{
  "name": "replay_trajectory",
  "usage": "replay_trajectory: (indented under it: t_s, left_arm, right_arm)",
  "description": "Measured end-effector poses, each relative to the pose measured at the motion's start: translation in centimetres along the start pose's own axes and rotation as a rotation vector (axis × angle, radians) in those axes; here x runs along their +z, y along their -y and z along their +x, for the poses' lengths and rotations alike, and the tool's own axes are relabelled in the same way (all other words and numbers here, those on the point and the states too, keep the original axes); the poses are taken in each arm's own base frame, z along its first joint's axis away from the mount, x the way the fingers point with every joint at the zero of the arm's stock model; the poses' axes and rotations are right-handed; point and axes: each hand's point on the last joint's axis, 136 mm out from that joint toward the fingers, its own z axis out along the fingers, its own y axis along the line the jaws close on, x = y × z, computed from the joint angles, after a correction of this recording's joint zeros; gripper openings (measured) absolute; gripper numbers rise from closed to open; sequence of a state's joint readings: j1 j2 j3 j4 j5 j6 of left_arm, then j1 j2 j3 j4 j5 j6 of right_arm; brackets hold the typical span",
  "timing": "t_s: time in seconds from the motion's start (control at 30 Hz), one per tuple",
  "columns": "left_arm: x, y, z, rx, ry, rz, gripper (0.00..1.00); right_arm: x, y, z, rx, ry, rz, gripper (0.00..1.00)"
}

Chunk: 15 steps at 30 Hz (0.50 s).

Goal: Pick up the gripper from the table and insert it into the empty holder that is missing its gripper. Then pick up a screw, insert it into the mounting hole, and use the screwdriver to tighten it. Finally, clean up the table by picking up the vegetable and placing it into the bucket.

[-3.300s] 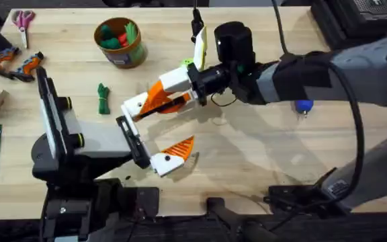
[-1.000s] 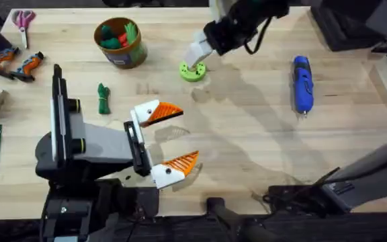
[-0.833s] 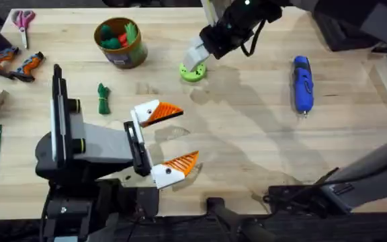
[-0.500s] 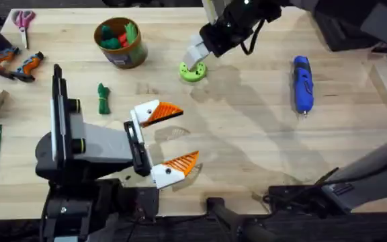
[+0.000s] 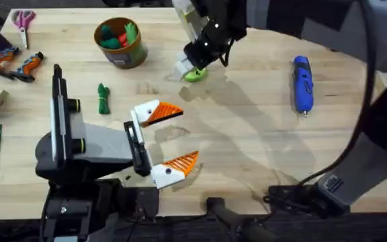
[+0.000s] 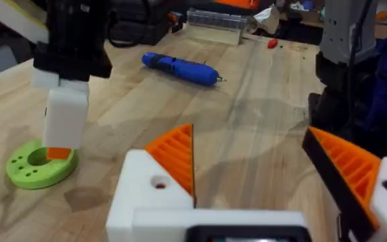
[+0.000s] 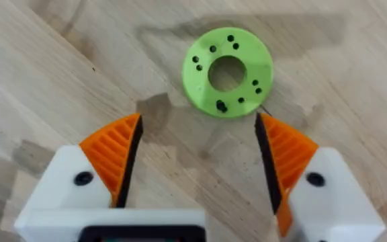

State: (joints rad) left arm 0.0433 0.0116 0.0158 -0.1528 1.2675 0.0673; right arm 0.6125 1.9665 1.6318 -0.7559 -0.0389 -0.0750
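Right wrist view gives us the right gripper (image 7: pixel 200 144) spread wide and holding nothing, with the green ring (image 7: pixel 227 70) lying on the table just ahead of its orange pads (image 7: pixel 116 158). About three seconds ago this arm was down at the left gripper (image 6: pixel 247 141), working on its far finger. Since then it has gone across to the ring and, in the last second, has come lower over it. The left gripper stands wide and empty, and both of its fingers now carry an orange piece. So we judge that the gripper (image 5: pixel 164 111) already sits in the holder (image 5: pixel 143 111), and that the screw step begins. Small dark dots sit in some holes of the ring; they may be the screws, but we cannot tell. The screwdriver (image 5: pixel 303 84) lies well apart to the right hand's outer side. The vegetable (image 5: pixel 103 99) lies near the left arm, and the bucket (image 5: pixel 119 42) is beyond it.
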Motion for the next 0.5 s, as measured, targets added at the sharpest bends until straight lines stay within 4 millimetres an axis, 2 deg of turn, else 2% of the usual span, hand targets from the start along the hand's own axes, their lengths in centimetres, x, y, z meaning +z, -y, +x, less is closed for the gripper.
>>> replay_trajectory:
  t_s: [0.23,0.37,0.5]
  left_arm:
    - [0.0,0.0,0.0,0.0,0.0,0.0,0.987]
    - [0.0,0.0,0.0,0.0,0.0,0.0,0.987]
    - [0.0,0.0,0.0,0.0,0.0,0.0,0.985]
  right_arm:
    - [1.3,0.7,0.6,0.001,-0.033,0.037,0.76]
    - [1.9,0.9,0.4,0.0,-0.027,0.045,0.708]
    - [2.4,1.0,0.0,-0.001,-0.015,0.049,0.698]
